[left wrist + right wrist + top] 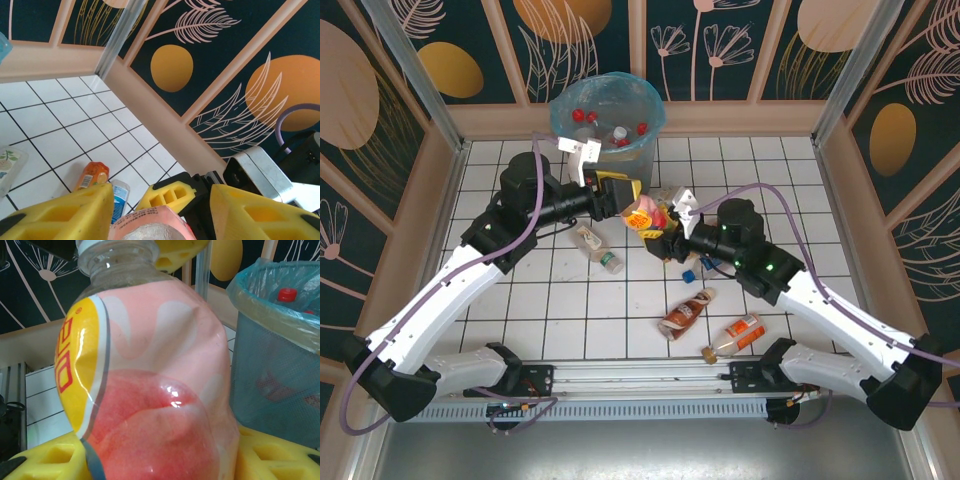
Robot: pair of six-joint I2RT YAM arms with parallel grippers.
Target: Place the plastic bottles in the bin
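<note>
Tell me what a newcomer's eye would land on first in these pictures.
A crumpled pink bottle, gripped mid-table by the right gripper, the left gripper flanking it. Behind, at the far wall, the blue-lined bin holds red-capped bottles; a brown bottle and an orange bottle lie on the tiles nearer the bases.

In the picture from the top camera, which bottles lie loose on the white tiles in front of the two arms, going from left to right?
clear bottle with green cap → brown bottle → orange-labelled bottle
</note>
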